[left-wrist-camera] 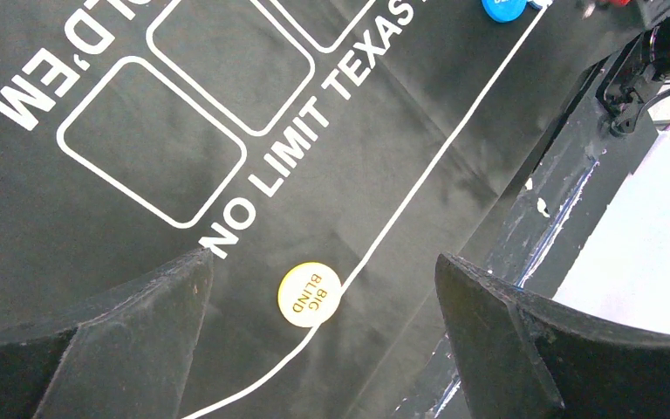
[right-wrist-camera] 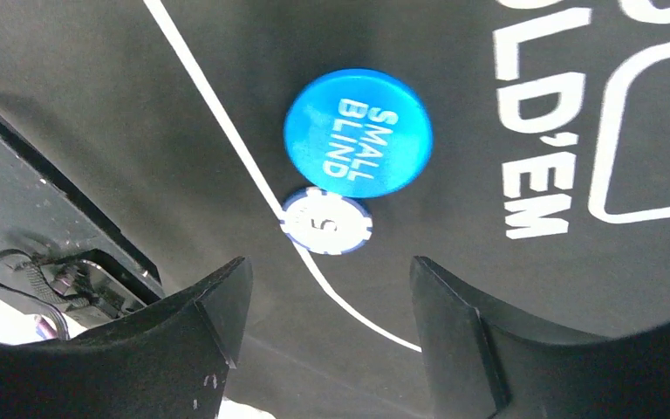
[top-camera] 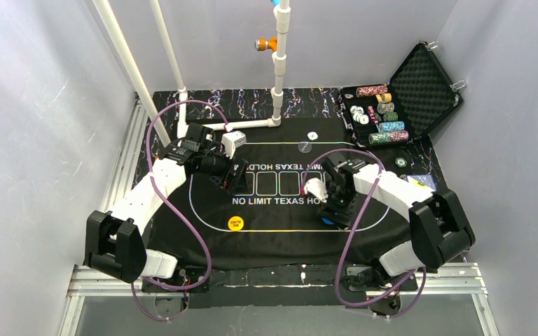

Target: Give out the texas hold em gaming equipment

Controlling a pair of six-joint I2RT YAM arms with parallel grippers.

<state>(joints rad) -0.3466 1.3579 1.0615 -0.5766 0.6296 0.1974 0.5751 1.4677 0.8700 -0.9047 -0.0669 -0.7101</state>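
The yellow "BIG BLIND" button disc (left-wrist-camera: 309, 294) (top-camera: 235, 223) lies on the white line of the black mat (top-camera: 280, 224). My left gripper (left-wrist-camera: 324, 262) (top-camera: 235, 176) hovers above it, wide open and holding nothing. On the mat's right lies the blue "SMALL BLIND" disc (right-wrist-camera: 358, 133) (left-wrist-camera: 504, 7). A white chip with blue edge marks (right-wrist-camera: 326, 221) rests flat on the line against the blue disc's rim. My right gripper (right-wrist-camera: 327, 292) (top-camera: 333, 213) stands open just behind that chip, with nothing between its fingers. No playing cards show.
An open black foam-lined case (top-camera: 420, 87) at the back right holds stacks of chips (top-camera: 385, 119). Loose chips lie at the mat's far edge (top-camera: 312, 135) and right side (top-camera: 401, 162). White pipe posts (top-camera: 278, 77) stand at the back. The table's near edge (left-wrist-camera: 567, 201) runs close to both discs.
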